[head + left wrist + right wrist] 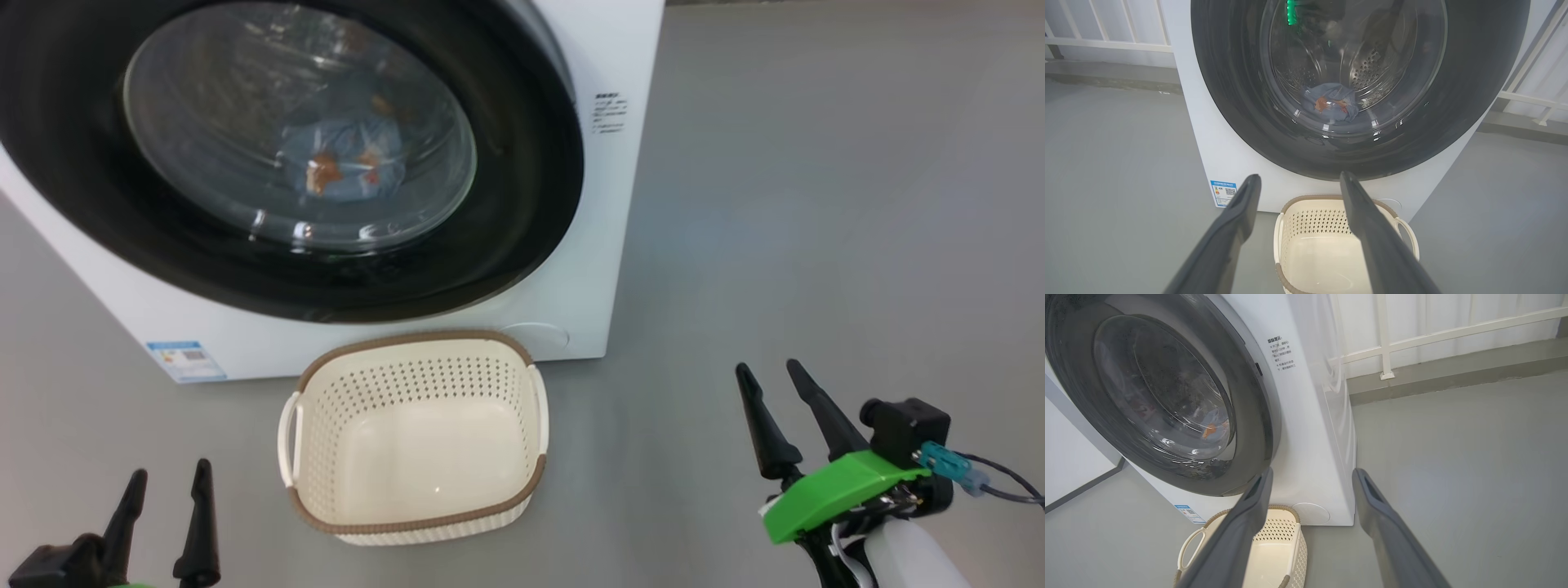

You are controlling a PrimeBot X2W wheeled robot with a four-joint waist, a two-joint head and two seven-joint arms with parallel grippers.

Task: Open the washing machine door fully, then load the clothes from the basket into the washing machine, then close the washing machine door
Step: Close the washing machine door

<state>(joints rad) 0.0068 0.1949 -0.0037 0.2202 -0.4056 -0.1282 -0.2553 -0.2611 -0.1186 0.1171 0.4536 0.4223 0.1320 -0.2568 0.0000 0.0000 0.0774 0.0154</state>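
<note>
I see the left end effector (169,471) and right end effector (768,367) spread wide, holding nothing, the clothes (351,159) behind the shut washing machine door (522,188).

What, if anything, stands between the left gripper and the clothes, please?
The shut door does: the clothes lie in the drum behind its glass, and the open left gripper hangs outside, in front.

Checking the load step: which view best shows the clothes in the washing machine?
Left wrist view: it faces the door squarely, showing the clothes bundled low in the drum. Head view shows them behind reflections; right wrist view, an oblique sliver.
</note>
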